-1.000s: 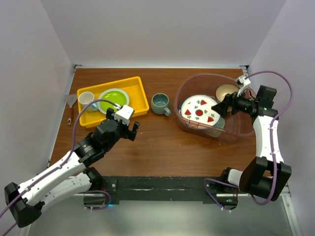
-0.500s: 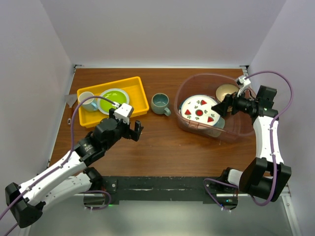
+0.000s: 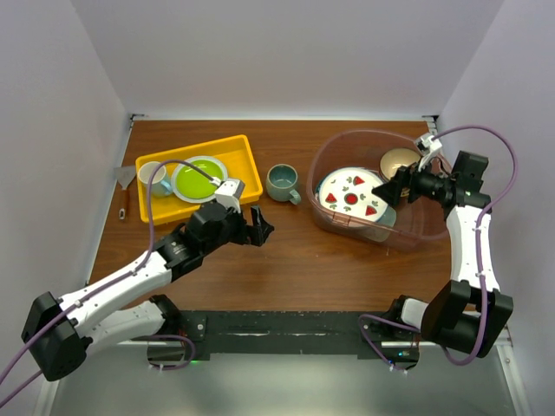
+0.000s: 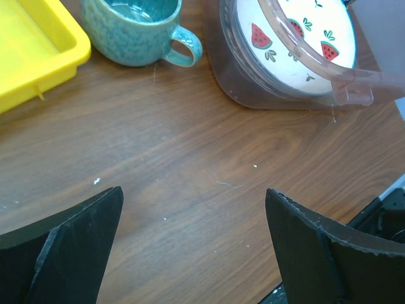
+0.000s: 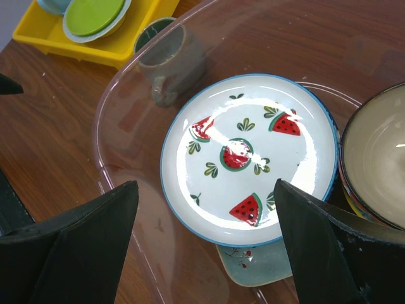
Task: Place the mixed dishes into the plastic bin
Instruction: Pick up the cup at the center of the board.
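Observation:
The grey-green mug (image 3: 283, 182) stands on the table between the yellow tray and the plastic bin (image 3: 408, 234). It also shows in the left wrist view (image 4: 136, 28). The bin holds the white plate with red watermelon marks (image 3: 350, 192), the tan bowl (image 3: 399, 160) and the mint-green tray (image 5: 266, 269) under the plate. The blue-patterned plate is hidden. My left gripper (image 3: 260, 227) is open and empty, well above bare table, near of the mug. My right gripper (image 3: 388, 191) is open and empty above the white plate (image 5: 250, 158) inside the bin.
A shallow yellow tray (image 3: 247, 173) at the back left holds a green plate (image 3: 199, 178) and a pale cup (image 3: 152, 173). A small scraper (image 3: 127, 182) lies left of it. The bin's wall (image 4: 253, 95) is to the right of the mug.
My left arm has moved right along the table, its gripper now nearer the mug and the bin. The right arm and the dishes have not moved.

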`<state>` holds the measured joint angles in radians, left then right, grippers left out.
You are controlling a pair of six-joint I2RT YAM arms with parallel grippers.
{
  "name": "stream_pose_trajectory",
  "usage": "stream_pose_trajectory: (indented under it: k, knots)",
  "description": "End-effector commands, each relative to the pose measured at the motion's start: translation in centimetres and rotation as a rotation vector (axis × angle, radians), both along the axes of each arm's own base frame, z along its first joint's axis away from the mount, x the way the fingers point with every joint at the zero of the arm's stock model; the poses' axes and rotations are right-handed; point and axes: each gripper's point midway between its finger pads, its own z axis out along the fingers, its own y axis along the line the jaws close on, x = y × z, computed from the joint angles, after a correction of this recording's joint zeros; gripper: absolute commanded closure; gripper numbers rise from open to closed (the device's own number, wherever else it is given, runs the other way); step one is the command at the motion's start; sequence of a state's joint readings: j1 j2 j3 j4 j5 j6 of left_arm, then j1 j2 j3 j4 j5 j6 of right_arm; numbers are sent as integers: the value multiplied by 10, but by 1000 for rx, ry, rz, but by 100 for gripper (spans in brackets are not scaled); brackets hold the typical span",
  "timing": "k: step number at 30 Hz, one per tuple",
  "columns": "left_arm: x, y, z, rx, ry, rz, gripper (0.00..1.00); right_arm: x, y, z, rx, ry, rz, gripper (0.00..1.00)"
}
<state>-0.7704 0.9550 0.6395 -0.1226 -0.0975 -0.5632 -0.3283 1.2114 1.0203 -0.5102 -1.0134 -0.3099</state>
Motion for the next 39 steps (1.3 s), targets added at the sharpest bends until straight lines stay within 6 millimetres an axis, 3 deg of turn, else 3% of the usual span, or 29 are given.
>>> stream_pose_trajectory:
  k: [1, 20, 39]
  knots:
    - [8, -11, 9, -134, 39, 58, 0, -5, 3, 14, -8, -62, 28, 8]
    - [16, -13, -12, -153, 121, 141, 0, -5, 3, 14, -6, -61, 31, 8]
    - [21, -20, -7, -191, 116, 149, 0, -6, 4, 15, -6, -62, 33, 8]
